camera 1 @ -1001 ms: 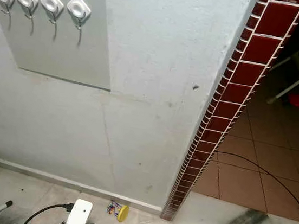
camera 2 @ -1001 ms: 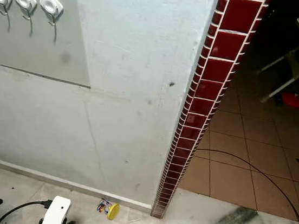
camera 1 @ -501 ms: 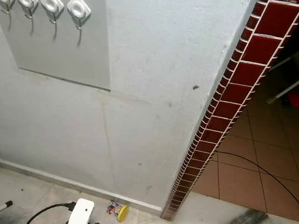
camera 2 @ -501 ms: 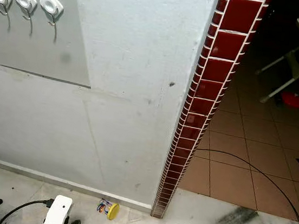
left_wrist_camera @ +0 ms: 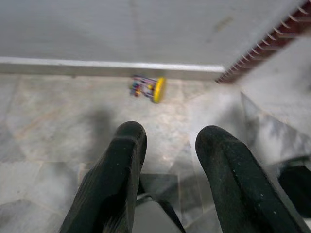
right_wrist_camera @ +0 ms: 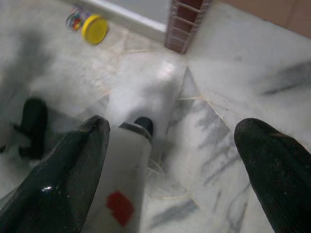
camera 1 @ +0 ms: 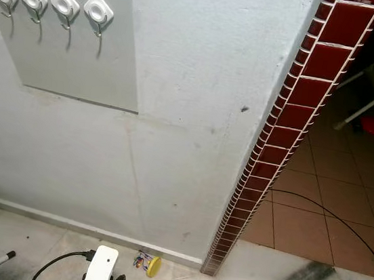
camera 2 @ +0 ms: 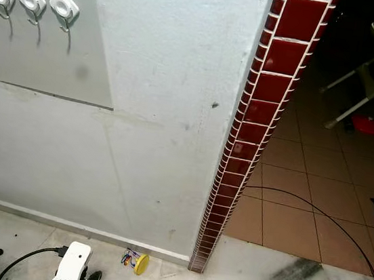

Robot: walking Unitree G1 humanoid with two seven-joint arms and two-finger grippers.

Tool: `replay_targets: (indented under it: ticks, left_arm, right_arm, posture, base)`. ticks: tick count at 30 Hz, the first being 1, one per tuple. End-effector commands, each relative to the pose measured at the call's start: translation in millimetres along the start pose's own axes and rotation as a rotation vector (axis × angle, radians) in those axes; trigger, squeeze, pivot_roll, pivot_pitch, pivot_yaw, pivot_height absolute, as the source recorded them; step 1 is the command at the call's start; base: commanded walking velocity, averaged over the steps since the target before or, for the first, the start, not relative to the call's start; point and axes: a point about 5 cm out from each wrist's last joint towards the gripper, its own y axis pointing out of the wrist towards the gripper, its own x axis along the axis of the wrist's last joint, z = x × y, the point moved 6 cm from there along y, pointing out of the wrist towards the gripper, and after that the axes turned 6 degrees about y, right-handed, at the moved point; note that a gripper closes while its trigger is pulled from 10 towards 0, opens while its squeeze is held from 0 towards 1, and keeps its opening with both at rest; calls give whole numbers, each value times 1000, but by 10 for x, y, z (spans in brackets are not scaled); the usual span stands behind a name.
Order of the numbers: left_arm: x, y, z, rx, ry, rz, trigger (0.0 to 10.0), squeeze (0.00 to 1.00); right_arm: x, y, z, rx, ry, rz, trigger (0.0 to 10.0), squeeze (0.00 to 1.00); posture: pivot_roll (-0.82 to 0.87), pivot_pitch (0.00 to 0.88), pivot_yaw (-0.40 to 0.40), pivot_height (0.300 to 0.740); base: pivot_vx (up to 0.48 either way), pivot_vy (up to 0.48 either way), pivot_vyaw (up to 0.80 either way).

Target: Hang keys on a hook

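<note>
Keys (camera 1: pixel 146 263) on floor, against wall base near brick corner; hooks (camera 1: pixel 98 10) high above. I judge keys light, loose, jingly; pinch yellow tag. Left gripper (left_wrist_camera: pixel 167 141) fingers apart, right gripper (right_wrist_camera: pixel 175 145) wide apart, both empty

keys (left_wrist_camera: pixel 146 89) on floor, blurred

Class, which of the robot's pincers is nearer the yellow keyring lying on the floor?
Left. The left pincer hangs just short of the yellow keyring by the wall; the right pincer hangs farther off, toward the red-tiled corner.

Both arms hang low; left gripper (left_wrist_camera: pixel 167 145) slightly parted; right gripper (right_wrist_camera: pixel 180 150) spread wide.
</note>
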Motion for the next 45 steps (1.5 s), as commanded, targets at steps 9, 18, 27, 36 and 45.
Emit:
replay_targets:
  ticks: [9, 18, 27, 36, 45]
  left_arm:
    - [-2, -8, 11, -7, 5, -5, 10000, 0]
    - [24, 4, -22, -32, 0, -4, 10000, 0]
    - [-19, 0, -31, -27, -40, 11, 10000, 0]
    - [-85, -12, -42, -23, -48, 31, 10000, 0]
    - [-158, -31, -24, -13, -64, 54, 10000, 0]
  right_arm:
    - [42, 12, 33, 9, -7, -10, 10000, 0]
    - [1, 4, 32, 15, 21, 1, 10000, 0]
    - [-70, -5, 43, 12, 24, 27, 10000, 0]
    - [-73, -2, 50, 12, 29, 31, 10000, 0]
    - [-86, -6, 35, 11, 38, 37, 10000, 0]
  posture:
    - [-53, 0, 12, 740]
    - [-55, 0, 9, 740]
    - [-50, 0, 2, 740]
    - [-47, 0, -3, 740]
    - [-44, 0, 0, 740]
  base:
    - [0, 0, 800]
    - [0, 0, 800]
    - [0, 0, 800]
    - [0, 0, 800]
    - [0, 0, 800]
